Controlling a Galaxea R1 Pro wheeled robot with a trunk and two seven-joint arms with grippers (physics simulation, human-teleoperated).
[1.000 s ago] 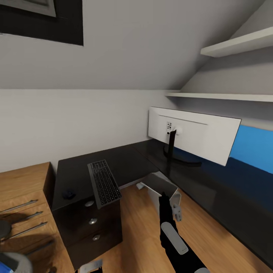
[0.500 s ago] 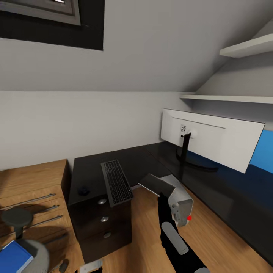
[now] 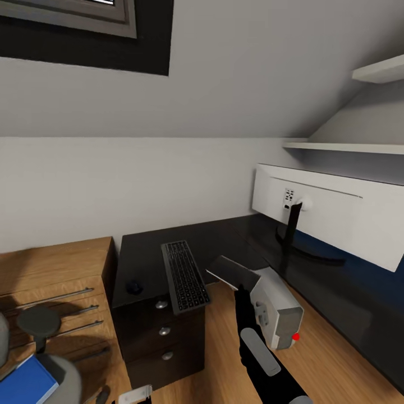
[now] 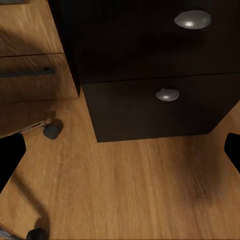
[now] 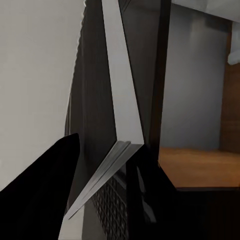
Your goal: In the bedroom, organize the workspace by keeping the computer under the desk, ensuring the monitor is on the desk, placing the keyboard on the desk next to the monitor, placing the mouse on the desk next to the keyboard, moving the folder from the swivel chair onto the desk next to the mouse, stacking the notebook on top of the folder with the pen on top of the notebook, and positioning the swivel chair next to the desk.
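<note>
attic bedroom, black desk (image 3: 224,235) in the corner. right gripper (image 3: 242,293) clamped on computer (image 3: 269,308), tilted in the air beside the desk. left gripper (image 4: 120,150) spread wide, empty. could slip or topple from that thin-edge grip.

Not seeing any readable text, brand or number anywhere here. The keyboard (image 3: 184,276) keys are showing up too small and blurry to make out, and the white back of the monitor (image 3: 331,216) isn't carrying any legible label.
</note>
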